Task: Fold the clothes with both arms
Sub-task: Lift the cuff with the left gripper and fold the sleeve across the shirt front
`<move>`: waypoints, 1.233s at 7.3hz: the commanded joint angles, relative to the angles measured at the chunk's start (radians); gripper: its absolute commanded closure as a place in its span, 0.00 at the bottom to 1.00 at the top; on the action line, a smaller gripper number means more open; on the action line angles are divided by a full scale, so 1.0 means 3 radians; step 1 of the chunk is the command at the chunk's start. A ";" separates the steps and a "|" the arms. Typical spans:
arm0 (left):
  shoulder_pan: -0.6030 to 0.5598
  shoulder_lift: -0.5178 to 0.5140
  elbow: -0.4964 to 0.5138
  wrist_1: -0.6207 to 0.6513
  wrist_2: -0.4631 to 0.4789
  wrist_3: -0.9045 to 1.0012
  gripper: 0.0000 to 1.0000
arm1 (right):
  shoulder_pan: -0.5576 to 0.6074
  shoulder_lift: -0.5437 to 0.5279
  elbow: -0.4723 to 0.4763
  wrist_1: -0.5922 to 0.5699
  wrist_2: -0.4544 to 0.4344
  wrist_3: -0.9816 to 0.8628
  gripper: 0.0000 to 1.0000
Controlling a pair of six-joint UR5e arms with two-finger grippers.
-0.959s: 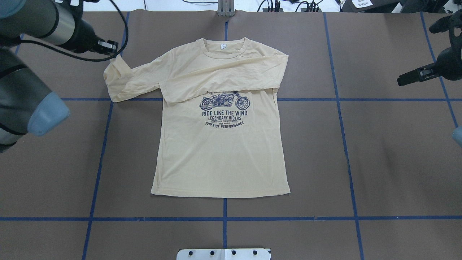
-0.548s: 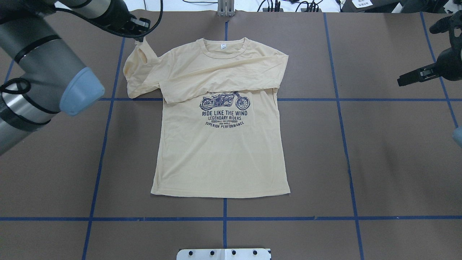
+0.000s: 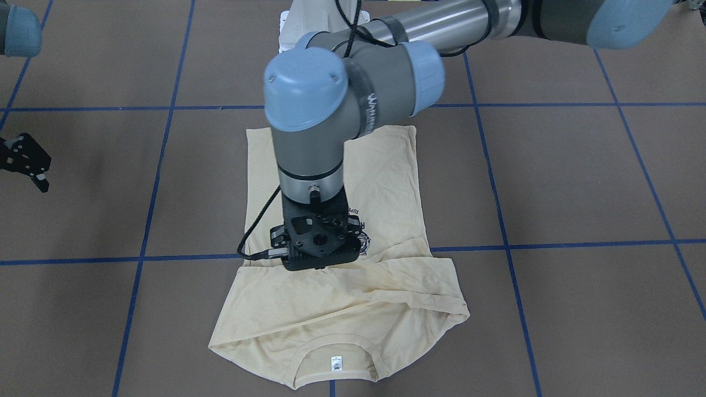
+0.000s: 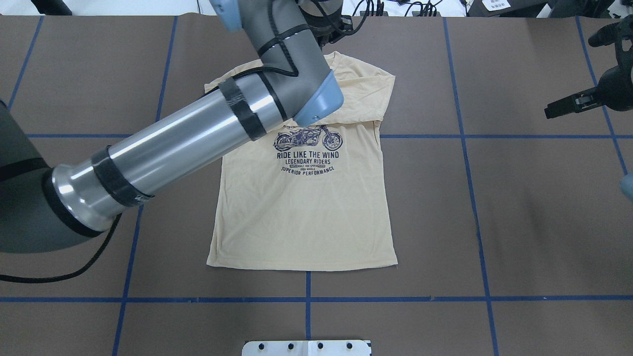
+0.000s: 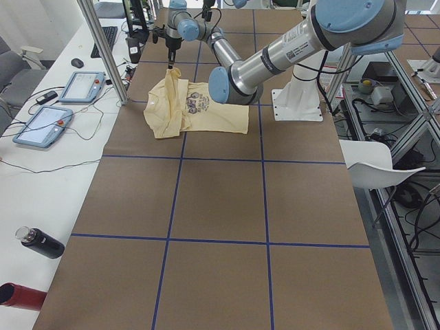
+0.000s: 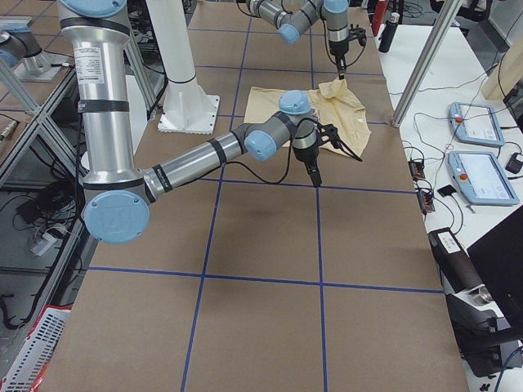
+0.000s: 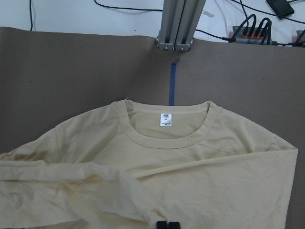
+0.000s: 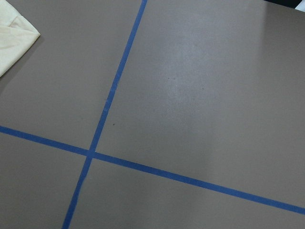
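The cream-yellow T-shirt (image 4: 301,212) lies flat and print up on the brown table, with its collar (image 7: 167,138) toward the far edge. One sleeve (image 4: 366,106) is folded across the chest. My left arm (image 4: 183,143) reaches over the shirt, and the left gripper (image 7: 165,224) is shut on the other sleeve's cuff. It holds the cuff above the chest, so the fabric hangs down (image 5: 168,89). In the front view the gripper body (image 3: 317,248) hides its fingertips. The right gripper (image 4: 550,111) hovers open at the table's right side, far from the shirt and holding nothing.
Blue tape lines (image 4: 307,299) divide the table into squares. A white base plate (image 4: 306,347) sits at the near edge and an aluminium post (image 7: 178,24) at the far edge. Two tablets (image 5: 41,124) and a bottle (image 5: 41,244) lie on a side table.
My left arm has swung right, carrying the sleeve from the shirt's left side to above the chest near the collar. The right arm has not moved.
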 commanded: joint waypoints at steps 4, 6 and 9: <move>0.0290 -0.0580 0.0995 -0.0712 0.0448 -0.1083 0.00 | 0.0000 0.0010 0.0005 0.0000 0.0013 0.0030 0.00; 0.0367 -0.0413 0.0476 -0.0686 0.0403 -0.0737 0.00 | -0.0005 0.0025 0.0020 0.0005 0.0013 0.0095 0.00; 0.0357 0.0923 -0.1498 -0.0095 0.0285 0.0274 0.00 | -0.0229 0.0169 0.0142 0.0031 0.0039 0.0515 0.00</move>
